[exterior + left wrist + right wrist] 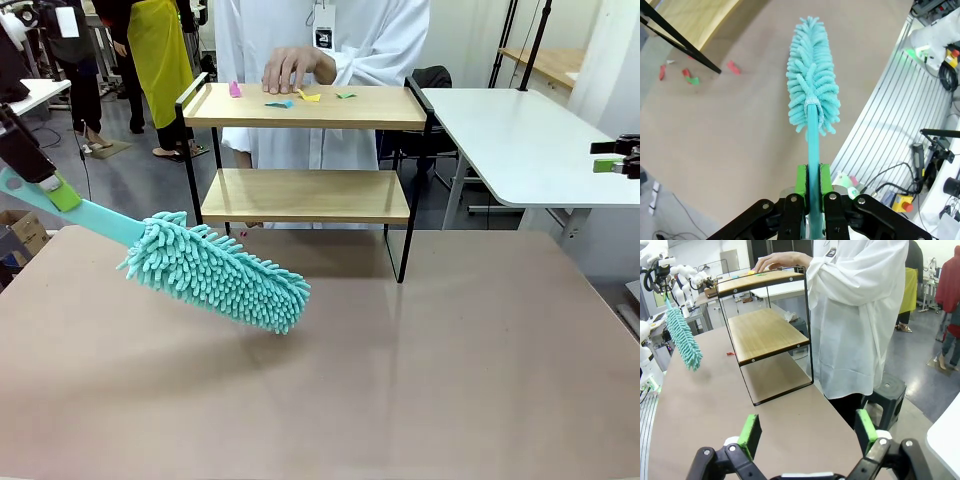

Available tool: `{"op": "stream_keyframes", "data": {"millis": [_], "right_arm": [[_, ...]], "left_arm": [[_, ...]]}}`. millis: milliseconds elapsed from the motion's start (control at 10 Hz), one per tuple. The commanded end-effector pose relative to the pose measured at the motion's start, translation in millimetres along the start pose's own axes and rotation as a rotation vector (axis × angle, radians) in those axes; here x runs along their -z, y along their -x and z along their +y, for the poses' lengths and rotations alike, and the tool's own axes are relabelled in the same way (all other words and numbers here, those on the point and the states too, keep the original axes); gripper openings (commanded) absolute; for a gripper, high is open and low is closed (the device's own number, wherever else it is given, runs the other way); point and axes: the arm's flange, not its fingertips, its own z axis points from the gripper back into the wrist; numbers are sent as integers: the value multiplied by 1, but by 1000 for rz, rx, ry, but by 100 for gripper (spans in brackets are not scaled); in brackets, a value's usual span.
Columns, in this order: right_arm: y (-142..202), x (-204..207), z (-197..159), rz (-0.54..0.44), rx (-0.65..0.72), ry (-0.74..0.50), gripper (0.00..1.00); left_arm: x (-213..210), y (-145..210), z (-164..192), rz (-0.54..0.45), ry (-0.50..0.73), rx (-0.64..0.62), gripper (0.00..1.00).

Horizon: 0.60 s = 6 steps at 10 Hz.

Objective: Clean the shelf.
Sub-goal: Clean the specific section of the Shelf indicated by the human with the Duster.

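The shelf (305,107) stands at the table's far side, a two-tier rack of light wood boards in a black frame. Several coloured paper scraps (310,97) lie on its top board, where a person's hand (295,68) rests. My left gripper (48,185) is shut on the handle of a teal fluffy duster (215,270), whose head hangs low over the table, left of the shelf and in front of it. In the left wrist view the green pads (801,181) clamp the handle (813,145). My right gripper (807,432) stands open and empty, well right of the shelf (765,332).
A person in a white coat (860,315) stands behind the shelf. Small red and green scraps (690,75) lie on the brown table (400,380) near the shelf's foot. A white table (530,140) sits at the right, and a dark stool (885,390) beside the person.
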Motion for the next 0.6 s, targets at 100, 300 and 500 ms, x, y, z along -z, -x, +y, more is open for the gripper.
{"op": "stream_keyframes", "data": {"millis": [100,300,500], "right_arm": [[-3,0,2,0,-4,1,100],[-3,0,2,0,-4,1,100],[-3,0,2,0,-4,1,100]], "left_arm": [[-2,0,1,-14,4,2,13],[-2,0,1,-14,4,2,13],[-2,0,1,-14,4,2,13]]}}
